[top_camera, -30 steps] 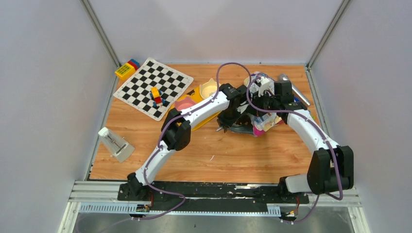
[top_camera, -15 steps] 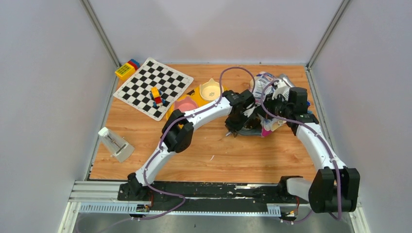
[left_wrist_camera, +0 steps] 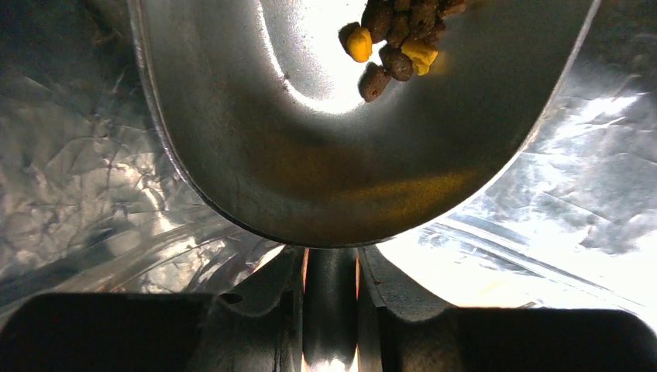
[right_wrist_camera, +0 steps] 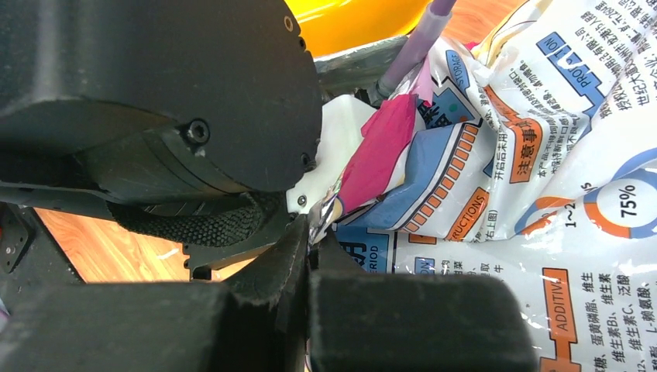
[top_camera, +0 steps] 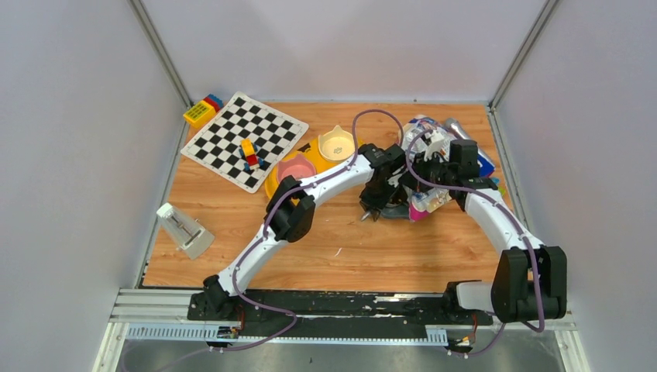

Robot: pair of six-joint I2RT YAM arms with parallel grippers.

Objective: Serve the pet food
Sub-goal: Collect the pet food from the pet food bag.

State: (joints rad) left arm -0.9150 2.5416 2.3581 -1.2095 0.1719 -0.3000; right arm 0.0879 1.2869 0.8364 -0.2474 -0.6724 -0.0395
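Note:
The pet food (left_wrist_camera: 397, 37) is a small heap of dark brown kibble with two yellow pieces, lying in the bowl of the grey scoop (left_wrist_camera: 341, 147). My left gripper (left_wrist_camera: 331, 298) is shut on the scoop's handle, and crinkled silver foil, the bag's lining, surrounds the scoop. In the top view my left gripper (top_camera: 380, 203) reaches into the mouth of the blue-and-pink bag (top_camera: 424, 128). My right gripper (right_wrist_camera: 314, 232) is shut on the bag's torn edge (right_wrist_camera: 372, 155) and holds it up; it also shows in the top view (top_camera: 428, 184).
The yellow double-bowl feeder (top_camera: 311, 157) sits just left of the bag. A chessboard (top_camera: 245, 141) with toy bricks (top_camera: 249, 153) lies at the back left, more bricks (top_camera: 203, 110) behind it. A white wedge-shaped object (top_camera: 184, 230) stands at the left edge.
Both grippers and the bag shifted right over the last second. Since half a second ago the right arm has drawn back a little to the left. The left gripper stays in the bag's mouth.

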